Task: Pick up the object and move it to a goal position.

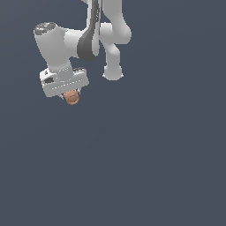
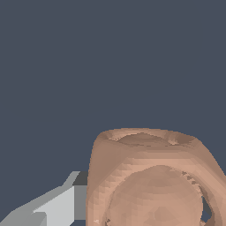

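Observation:
The object is a small brown-orange block with rounded edges and round recesses in its faces. In the exterior view it sticks out just below my white gripper point(image 1: 70, 94) at the upper left. The gripper is shut on it, and the fingers are mostly hidden behind the hand and the block. In the wrist view the block point(image 2: 150, 181) fills much of the picture, close to the camera. One grey-white finger point(image 2: 57, 205) shows pressed against its side. The other finger is hidden by the block. No goal marker shows in either view.
The white arm point(image 1: 88, 37) reaches in from the top of the exterior view, with its elbow link point(image 1: 113, 66) hanging to the exterior view's right of the hand. The background is uniform dark blue-grey point(image 1: 154, 154).

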{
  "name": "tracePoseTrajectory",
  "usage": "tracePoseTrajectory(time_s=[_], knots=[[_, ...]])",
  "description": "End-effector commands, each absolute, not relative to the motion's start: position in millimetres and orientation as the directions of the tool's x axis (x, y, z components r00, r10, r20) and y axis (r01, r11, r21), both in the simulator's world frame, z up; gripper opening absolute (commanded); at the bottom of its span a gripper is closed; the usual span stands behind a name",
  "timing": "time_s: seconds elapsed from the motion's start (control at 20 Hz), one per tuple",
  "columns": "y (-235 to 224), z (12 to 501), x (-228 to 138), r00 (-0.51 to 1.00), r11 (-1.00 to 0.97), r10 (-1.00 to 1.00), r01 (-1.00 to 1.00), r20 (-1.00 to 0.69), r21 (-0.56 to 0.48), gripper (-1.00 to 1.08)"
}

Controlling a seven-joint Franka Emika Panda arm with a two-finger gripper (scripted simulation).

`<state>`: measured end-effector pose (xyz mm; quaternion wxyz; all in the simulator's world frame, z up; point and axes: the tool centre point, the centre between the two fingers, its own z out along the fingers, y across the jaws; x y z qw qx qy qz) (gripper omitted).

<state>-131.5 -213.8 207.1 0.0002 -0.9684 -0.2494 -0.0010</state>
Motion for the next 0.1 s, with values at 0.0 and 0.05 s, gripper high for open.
tracePoseTrajectory(time_s=[0.0, 0.05], knots=[[-216.4, 210.9, -133.0, 0.875, -0.875, 0.484, 0.484, 0.001, -0.001, -1.0], [-216.7, 211.2, -133.1, 0.875, -0.875, 0.484, 0.484, 0.001, -0.001, -1.0]])
